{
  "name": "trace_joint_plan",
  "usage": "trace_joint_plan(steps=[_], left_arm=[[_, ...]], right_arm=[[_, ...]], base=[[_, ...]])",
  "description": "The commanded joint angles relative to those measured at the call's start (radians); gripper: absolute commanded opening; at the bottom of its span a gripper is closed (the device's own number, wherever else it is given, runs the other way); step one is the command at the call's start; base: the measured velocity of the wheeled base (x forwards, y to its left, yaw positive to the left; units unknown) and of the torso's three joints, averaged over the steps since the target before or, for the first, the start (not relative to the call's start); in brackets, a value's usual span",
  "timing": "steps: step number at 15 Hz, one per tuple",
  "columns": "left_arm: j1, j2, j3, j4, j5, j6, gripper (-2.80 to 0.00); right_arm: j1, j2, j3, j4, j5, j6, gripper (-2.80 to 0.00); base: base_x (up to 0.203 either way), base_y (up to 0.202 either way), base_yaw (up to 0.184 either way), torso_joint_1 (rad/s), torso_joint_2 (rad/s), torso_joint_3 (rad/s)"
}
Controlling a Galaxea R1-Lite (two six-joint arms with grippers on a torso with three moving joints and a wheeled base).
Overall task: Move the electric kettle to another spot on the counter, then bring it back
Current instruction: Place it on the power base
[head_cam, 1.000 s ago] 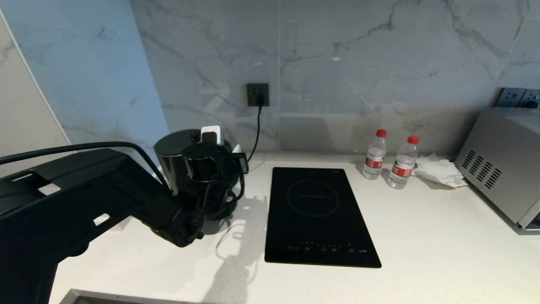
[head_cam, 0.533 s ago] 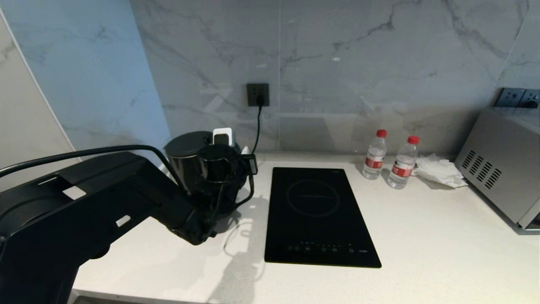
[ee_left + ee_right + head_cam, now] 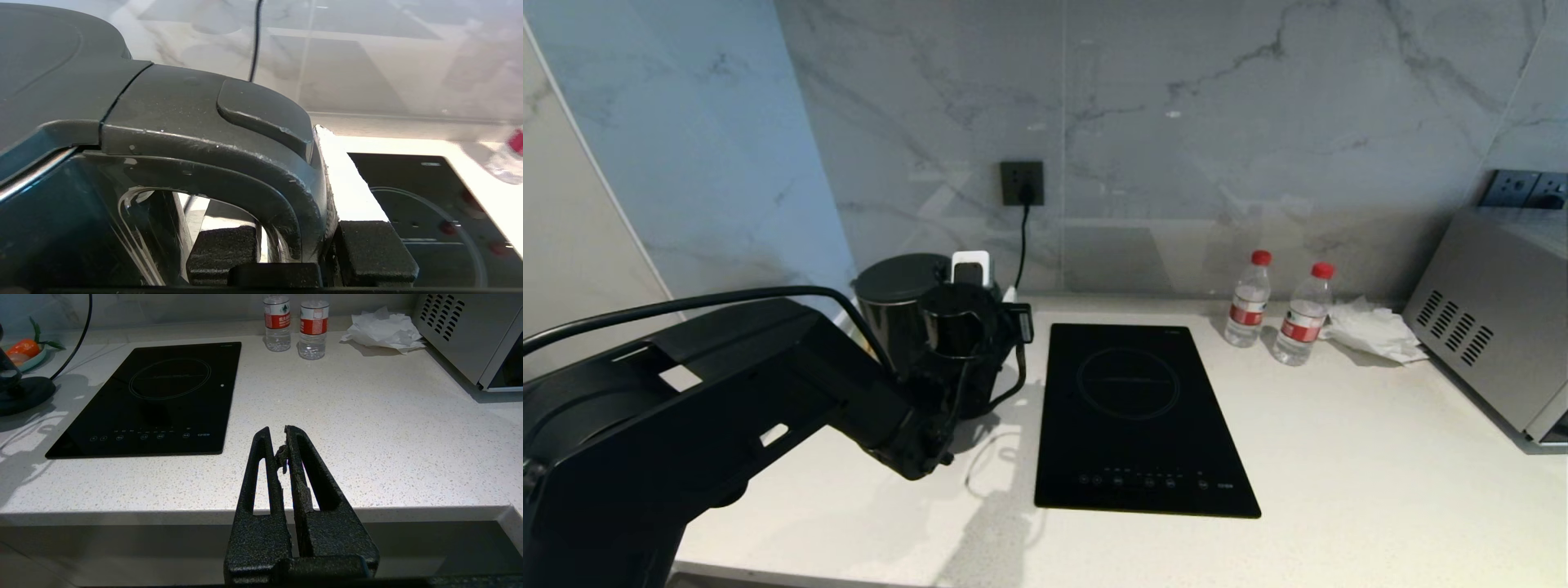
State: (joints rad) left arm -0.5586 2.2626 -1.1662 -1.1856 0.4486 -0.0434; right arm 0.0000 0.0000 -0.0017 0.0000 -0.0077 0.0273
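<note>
Left tool clamped on the electric kettle handle, kettle at desk rear-left beside the hob. Step looks like carrying it to a spot; next needs a level set-down. Right tool pinched together, idle, off desk front edge.

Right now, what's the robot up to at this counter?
The left gripper is shut on the handle of the electric kettle, at the back left of the counter, beside the induction hob. The round base sits bare on the counter, so the kettle is off it. The right gripper hangs shut and empty off the counter's front edge.
</note>
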Motion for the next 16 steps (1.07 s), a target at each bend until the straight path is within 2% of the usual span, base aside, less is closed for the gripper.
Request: trace_joint_plan(steps=[1,9,16], left_arm=[[-0.003,0.0,0.0,-0.008,0.002,0.006,-2.8],[-0.003,0.014,-0.002,-0.04,0.002,0.065,-2.8],[-0.003,0.018,-0.004,-0.04,0.002,0.071,-2.8]], right_arm=[[0.0,0.0,0.0,0.0,0.0,0.0,-2.8],[0.0,0.0,0.0,0.0,0.0,0.0,-2.8],[0.0,0.0,0.0,0.0,0.0,0.0,-2.8]], base=[[0.0,0.0,0.0,0.0,0.0,0.0],[0.0,0.0,0.0,0.0,0.0,0.0],[0.0,0.0,0.0,0.0,0.0,0.0]])
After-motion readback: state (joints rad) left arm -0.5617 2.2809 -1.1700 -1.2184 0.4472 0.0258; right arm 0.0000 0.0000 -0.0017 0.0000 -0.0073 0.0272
